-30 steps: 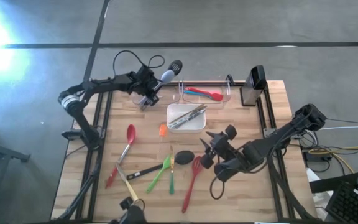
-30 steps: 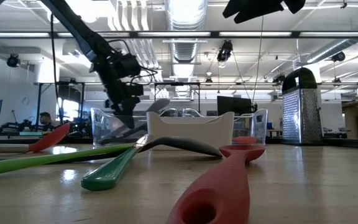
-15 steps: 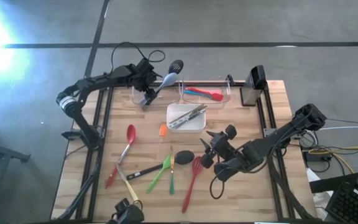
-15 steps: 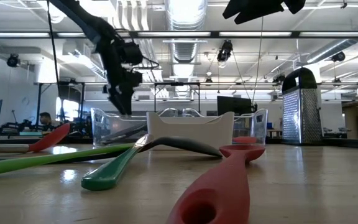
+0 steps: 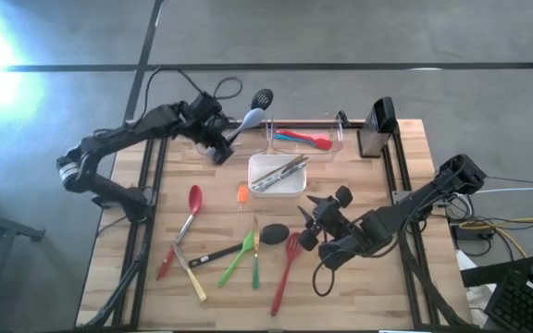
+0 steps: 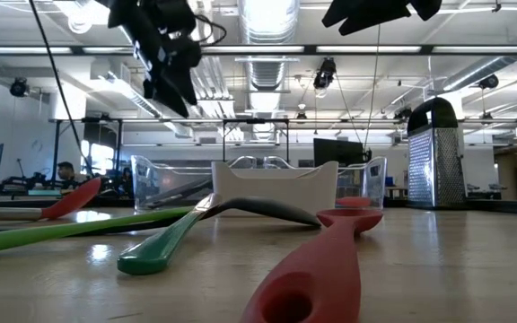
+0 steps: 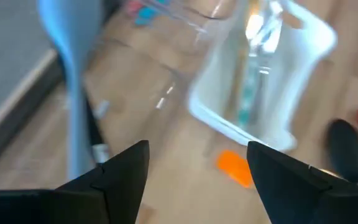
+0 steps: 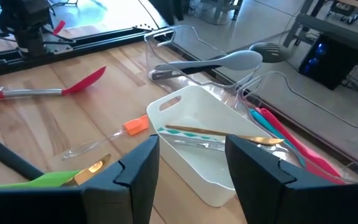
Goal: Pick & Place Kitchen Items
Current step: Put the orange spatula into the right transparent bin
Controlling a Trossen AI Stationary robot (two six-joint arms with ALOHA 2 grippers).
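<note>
While beside the white dish [image 5: 277, 174]: bins [image 5: 303, 136], grater [image 5: 378, 127].

The wooden counter [image 5: 405, 277] carries a white square dish [image 5: 278, 174] near its centre. Behind the dish stand two clear plastic bins [image 5: 305, 135]; a box grater [image 5: 378, 128] stands right of them. In front of the dish lie a red spoon [image 5: 192, 205], green utensils [image 5: 241, 254], a black spoon [image 5: 273, 232] and a red slotted turner [image 5: 288, 264].

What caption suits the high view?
Left gripper open above grey spoon in clear bin; right gripper hovers over utensils.
</note>
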